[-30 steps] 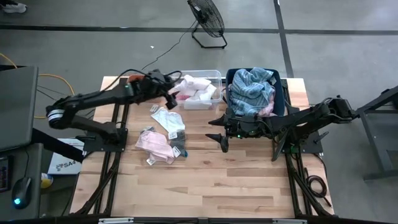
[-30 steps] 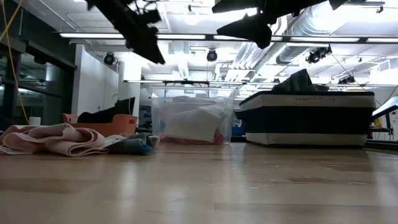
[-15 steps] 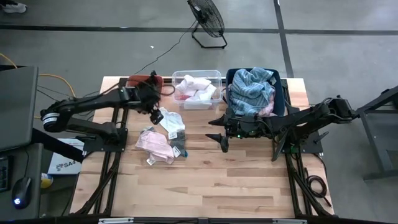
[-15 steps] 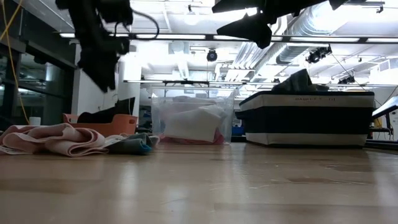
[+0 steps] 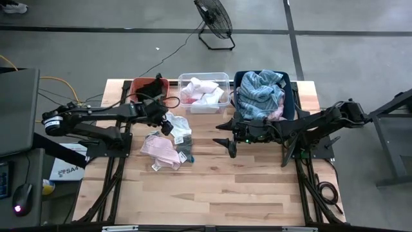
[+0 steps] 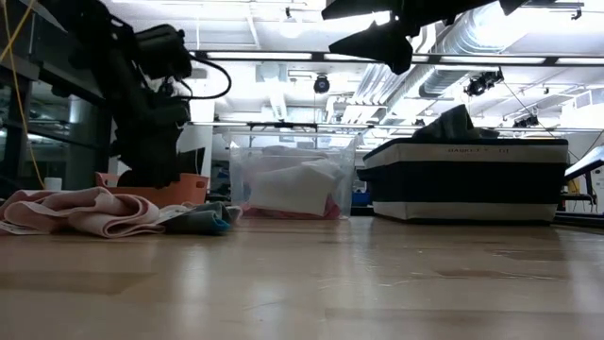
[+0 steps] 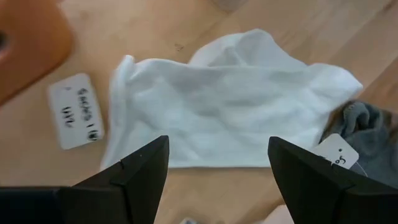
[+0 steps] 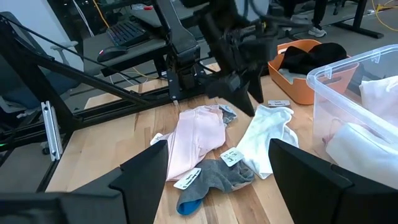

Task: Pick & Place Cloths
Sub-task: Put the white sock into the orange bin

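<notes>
Left claw [image 5: 165, 122] spread wide, empty, hovering over white cloth [image 7: 224, 102] on desk [image 5: 244, 187]. Right claw [image 5: 226, 143] parked mid-desk, wide open, empty.

Three bins stand in a row along the table's [image 5: 257, 187] far edge: the bin on the left [image 5: 140, 86], the middle bin [image 5: 222, 78] holding folded cloths [image 5: 205, 93], the right bin [image 5: 293, 96] heaped with a large cloth [image 5: 261, 93]. In front of the left bin a flat cloth [image 7: 230, 102] lies on the table under the left gripper [image 7: 217, 158]. Nearer still lie a folded cloth [image 8: 196, 140] and a small sock [image 8: 214, 177], with the right gripper [image 5: 226, 136] well to their right.
</notes>
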`<control>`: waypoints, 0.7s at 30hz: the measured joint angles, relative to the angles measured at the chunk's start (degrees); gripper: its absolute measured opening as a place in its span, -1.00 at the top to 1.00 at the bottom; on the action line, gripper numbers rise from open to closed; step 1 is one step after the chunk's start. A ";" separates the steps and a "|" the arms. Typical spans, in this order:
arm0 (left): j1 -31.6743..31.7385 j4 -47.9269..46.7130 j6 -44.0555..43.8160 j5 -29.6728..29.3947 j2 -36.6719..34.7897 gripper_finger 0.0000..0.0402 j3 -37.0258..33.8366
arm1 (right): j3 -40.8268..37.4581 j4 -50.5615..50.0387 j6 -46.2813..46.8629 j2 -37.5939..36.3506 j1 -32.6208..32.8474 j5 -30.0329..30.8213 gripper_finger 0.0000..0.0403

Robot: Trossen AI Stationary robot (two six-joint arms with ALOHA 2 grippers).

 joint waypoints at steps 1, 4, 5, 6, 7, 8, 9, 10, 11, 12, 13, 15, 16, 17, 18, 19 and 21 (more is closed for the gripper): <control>-0.60 1.33 -0.05 -0.02 0.24 -0.34 -0.63 | -0.01 0.00 0.02 0.00 -0.01 0.00 -0.34; -2.34 4.68 -0.46 -2.09 0.66 -0.34 -2.13 | 0.01 -0.01 0.04 0.00 -0.01 0.01 -0.34; -3.15 5.74 -0.38 -3.49 1.20 -0.34 -2.40 | 0.01 -0.01 0.04 0.00 0.00 0.01 -0.34; -3.84 6.41 -0.10 -4.87 1.62 -0.34 -2.69 | 0.00 -0.01 0.05 0.00 -0.01 0.01 -0.34; -4.34 6.78 0.59 -6.15 2.00 -0.34 -2.87 | -0.01 -0.01 0.13 0.00 0.01 0.00 -0.34; -4.91 7.50 1.59 -7.22 2.36 -0.34 -2.92 | 0.01 -0.03 0.33 0.00 0.01 0.02 -0.34; -5.49 8.43 2.40 -7.74 2.87 -0.34 -2.93 | 0.01 -0.03 0.41 0.00 -0.01 0.02 -0.34; -5.99 8.94 2.88 -8.55 3.57 -0.34 -2.93 | 0.01 -0.05 0.45 0.00 -0.01 0.02 -0.34; -6.38 9.40 3.03 -8.81 4.30 -0.34 -2.96 | 0.01 -0.05 0.49 0.00 -0.01 0.02 -0.34; -6.76 9.85 3.07 -9.15 4.86 -0.34 -3.03 | 0.00 -0.05 0.50 0.00 -0.01 0.02 -0.34; -7.08 10.28 3.07 -9.55 5.37 -0.34 -3.04 | 0.00 -0.06 0.51 0.00 -0.01 0.02 -0.34; -7.52 12.07 3.26 -10.13 6.77 -0.34 -2.98 | 0.01 -0.06 0.52 0.00 0.00 0.00 -0.34; -7.81 12.36 3.46 -10.38 7.62 -0.34 -2.98 | 0.01 -0.07 0.50 0.00 -0.01 0.02 -0.34; -7.85 12.82 3.74 -10.66 8.51 -0.34 -3.00 | 0.01 -0.10 0.52 0.00 -0.01 0.02 -0.34; -7.86 13.54 4.09 -10.69 9.40 -0.34 -3.00 | 0.01 -0.14 0.50 0.00 -0.01 0.02 -0.34; -7.86 14.03 4.07 -10.69 10.21 -0.34 -2.98 | -0.01 -0.22 0.50 0.00 -0.01 0.02 -0.34; -7.76 14.21 4.29 -10.87 11.79 -0.34 -2.98 | 0.01 -0.30 0.50 0.00 0.00 0.02 -0.34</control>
